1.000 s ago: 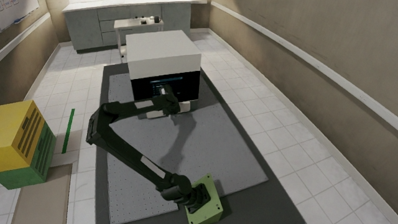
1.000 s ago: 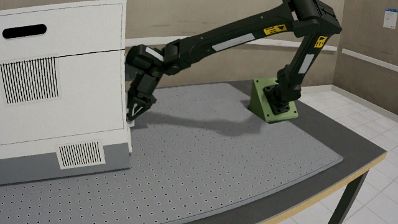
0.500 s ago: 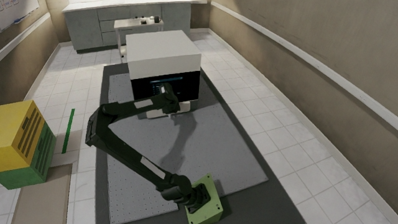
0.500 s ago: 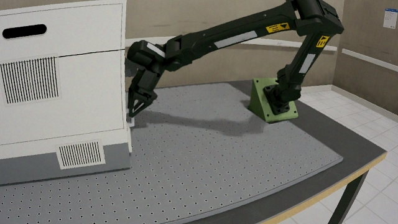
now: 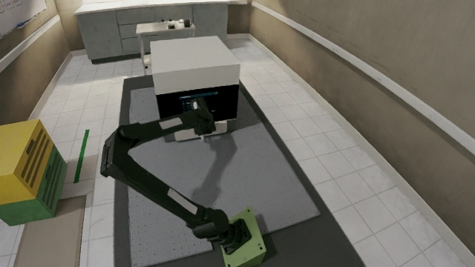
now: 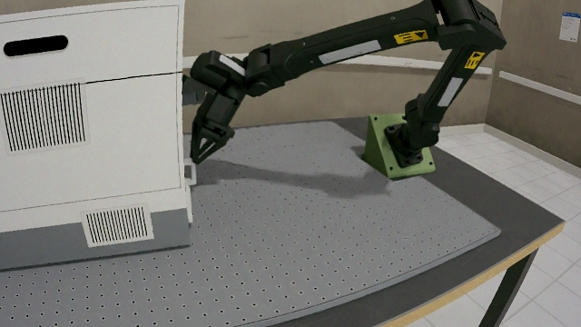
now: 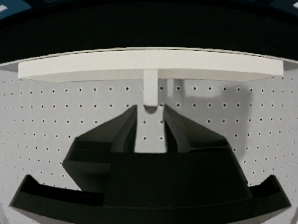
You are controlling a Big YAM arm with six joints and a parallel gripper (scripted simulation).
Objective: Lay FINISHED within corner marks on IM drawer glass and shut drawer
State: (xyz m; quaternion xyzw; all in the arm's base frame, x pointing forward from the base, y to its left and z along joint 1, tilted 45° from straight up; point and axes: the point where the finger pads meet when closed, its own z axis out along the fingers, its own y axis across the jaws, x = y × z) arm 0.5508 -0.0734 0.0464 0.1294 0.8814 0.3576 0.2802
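The dark table carried a grey perforated board. Over it bent the black arm, mounted on a green wedge. IM, the white and grey imager, stood upright at the board's far end from the wedge (its dark front faced the arm). Its pale drawer front sat low, close against the body; whether it was fully shut I could not tell. FINISHED was hidden from all three views, so its place could not be told. The gripper pointed downward near the drawer handle, its fingers slightly parted and holding nothing (contact with the handle was unclear)
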